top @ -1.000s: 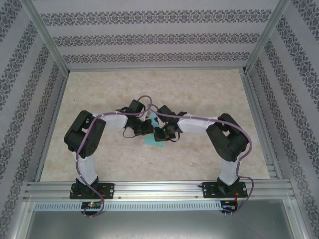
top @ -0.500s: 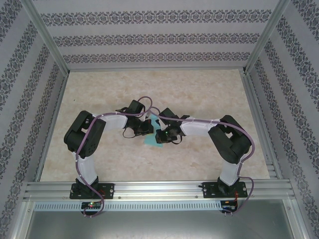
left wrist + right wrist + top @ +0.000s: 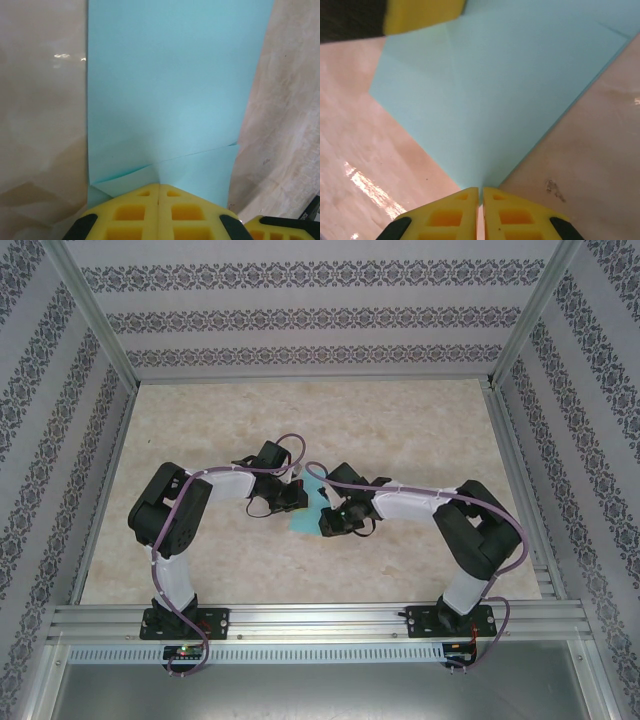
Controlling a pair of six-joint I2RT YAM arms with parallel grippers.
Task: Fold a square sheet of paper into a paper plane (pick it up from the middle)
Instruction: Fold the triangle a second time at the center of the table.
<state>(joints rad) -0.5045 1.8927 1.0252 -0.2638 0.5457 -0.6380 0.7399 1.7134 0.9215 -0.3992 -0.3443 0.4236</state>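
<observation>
The square sheet of paper (image 3: 306,512) is teal-blue and lies on the table between both arms at mid-table. My left gripper (image 3: 295,496) is shut on one edge of it. In the left wrist view the yellow fingertips (image 3: 158,189) meet on the sheet (image 3: 175,90), where two folded flaps run out from the pinch. My right gripper (image 3: 327,522) is at a pointed corner of the sheet (image 3: 500,95), with its jaws (image 3: 481,191) nearly touching. The left gripper's yellow finger (image 3: 422,15) shows at the sheet's far side.
The beige marble-patterned tabletop (image 3: 400,430) lies under the paper. Aluminium frame rails (image 3: 515,470) and patterned walls bound it on the left, right and back. The arm bases stand on the near rail (image 3: 320,618).
My right arm has swung right and nearer, sliding over the sheet away from the left gripper. The left arm has stayed put.
</observation>
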